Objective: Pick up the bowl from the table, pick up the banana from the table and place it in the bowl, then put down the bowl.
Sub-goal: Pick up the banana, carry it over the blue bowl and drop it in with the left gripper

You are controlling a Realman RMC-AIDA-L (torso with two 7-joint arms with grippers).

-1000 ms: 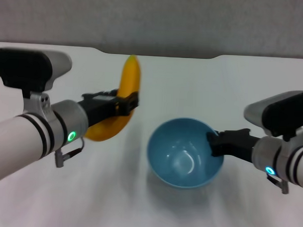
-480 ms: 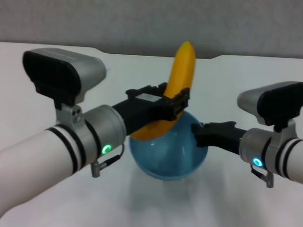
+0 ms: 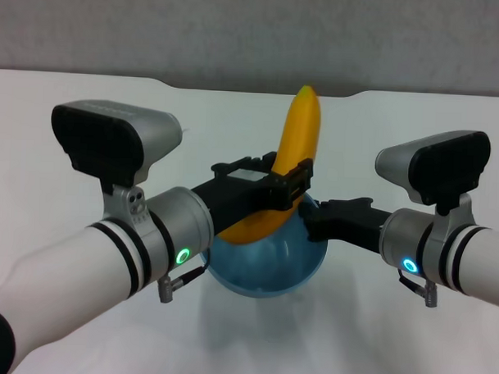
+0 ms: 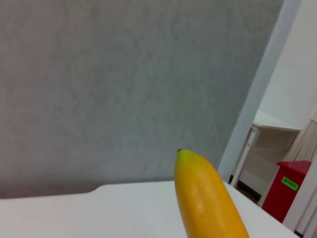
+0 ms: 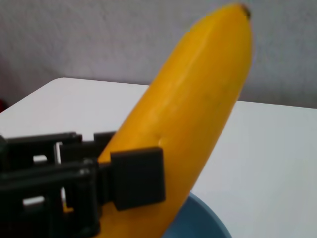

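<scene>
Left gripper [image 3: 284, 182] is clamped on the banana [image 3: 283, 176], holding it near upright with its lower end over the bowl [image 3: 267, 266] at scene centre. Right gripper [image 3: 312, 219] grips the bowl's right rim, holding it above the table [image 3: 415, 135]. Step in hand, as judged: seating the banana in the bowl. Recommended practice: lower and tilt the banana until it rests inside before releasing, since it is longer than the bowl is wide; keep the bowl level throughout.

Glossy bowl [image 3: 267, 266], smooth banana [image 3: 287, 168]
</scene>
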